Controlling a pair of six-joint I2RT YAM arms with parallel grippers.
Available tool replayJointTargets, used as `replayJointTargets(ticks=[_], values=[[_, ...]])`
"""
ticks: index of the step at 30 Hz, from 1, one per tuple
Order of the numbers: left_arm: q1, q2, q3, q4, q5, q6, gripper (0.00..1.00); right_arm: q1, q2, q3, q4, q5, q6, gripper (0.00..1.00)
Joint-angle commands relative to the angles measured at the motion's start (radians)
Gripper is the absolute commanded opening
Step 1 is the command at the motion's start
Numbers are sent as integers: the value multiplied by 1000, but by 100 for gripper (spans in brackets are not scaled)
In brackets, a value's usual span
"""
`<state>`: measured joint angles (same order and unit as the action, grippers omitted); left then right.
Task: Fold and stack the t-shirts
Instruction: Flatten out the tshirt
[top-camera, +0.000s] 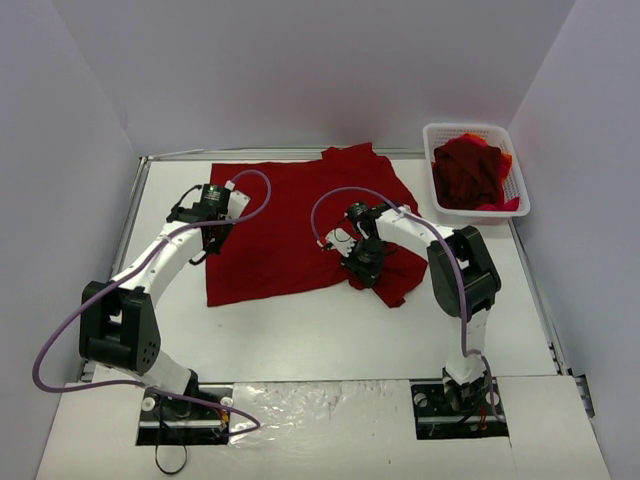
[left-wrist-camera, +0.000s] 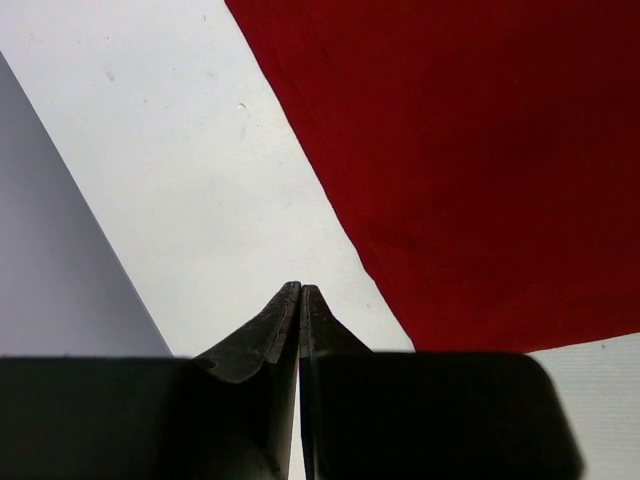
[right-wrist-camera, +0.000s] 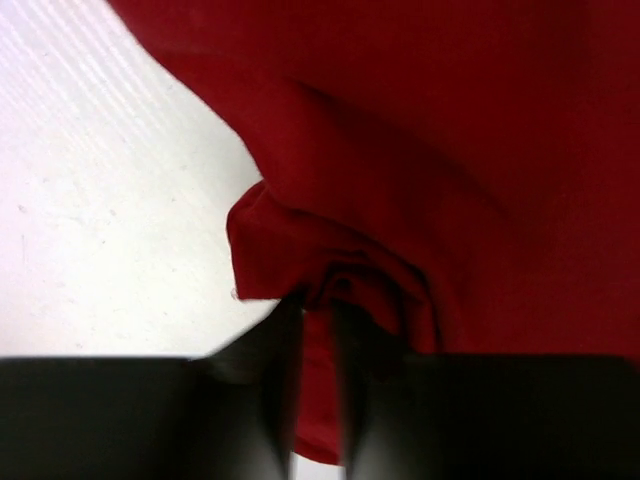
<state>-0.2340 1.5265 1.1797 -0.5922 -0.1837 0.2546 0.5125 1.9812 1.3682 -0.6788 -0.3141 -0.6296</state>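
Your right gripper (right-wrist-camera: 318, 312) pinches only a bunched fold of the shirt (right-wrist-camera: 450, 150); pull fast and it slips free. Your left gripper (left-wrist-camera: 300, 292) is closed, empty.

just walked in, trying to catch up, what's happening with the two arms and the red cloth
A dark red cloth t-shirt lies spread on the white table. The right gripper is pinching a bunched fold at the shirt's near right corner. The left gripper is shut and empty, over bare table beside the shirt's left edge. More red shirts sit heaped in the white plastic mesh basket at the far right.
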Motion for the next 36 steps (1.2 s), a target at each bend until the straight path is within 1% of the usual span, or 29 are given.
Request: replayJointTargets(ticks=[1, 2, 3, 7, 10, 14, 21, 25, 30, 31, 32, 34, 35, 36], values=[[5, -15, 6, 8, -2, 3, 2, 9, 11, 23, -22, 20, 14, 7], [5, -17, 5, 8, -2, 3, 2, 9, 8, 23, -24, 21, 16, 1], [7, -19, 3, 8, -2, 3, 2, 9, 4, 17, -25, 24, 19, 0], [5, -20, 6, 5, 0, 5, 2, 12, -54, 5, -42, 32, 30, 0], [5, -23, 9, 0, 1, 5, 2, 14, -105, 9, -90, 14, 27, 0], [5, -32, 15, -9, 9, 2, 2, 14, -162, 34, -210, -64, 5, 0], [5, -57, 8, -11, 6, 5, 2, 15, -263, 34, -340, -152, -38, 0], [5, -55, 5, -9, 6, 6, 2, 15, -291, 9, -410, -171, -70, 0], [4, -45, 9, -9, 9, 5, 2, 14, -274, -11, -479, -209, -146, 0], [4, -43, 9, -9, 10, 5, 2, 14, -269, -12, -504, -221, -165, 13], [4, -39, 11, -8, 9, 5, 2, 14, -253, -15, -505, -224, -177, 42], [4, -32, 11, -9, 7, 5, 2, 6, -236, -12, -495, -218, -176, 45], [4, -29, 11, -9, 7, 5, 2, 0, -222, -3, -490, -215, -174, 49], [4, -28, 12, -11, 7, 5, 2, -5, -219, 3, -475, -201, -157, 49]])
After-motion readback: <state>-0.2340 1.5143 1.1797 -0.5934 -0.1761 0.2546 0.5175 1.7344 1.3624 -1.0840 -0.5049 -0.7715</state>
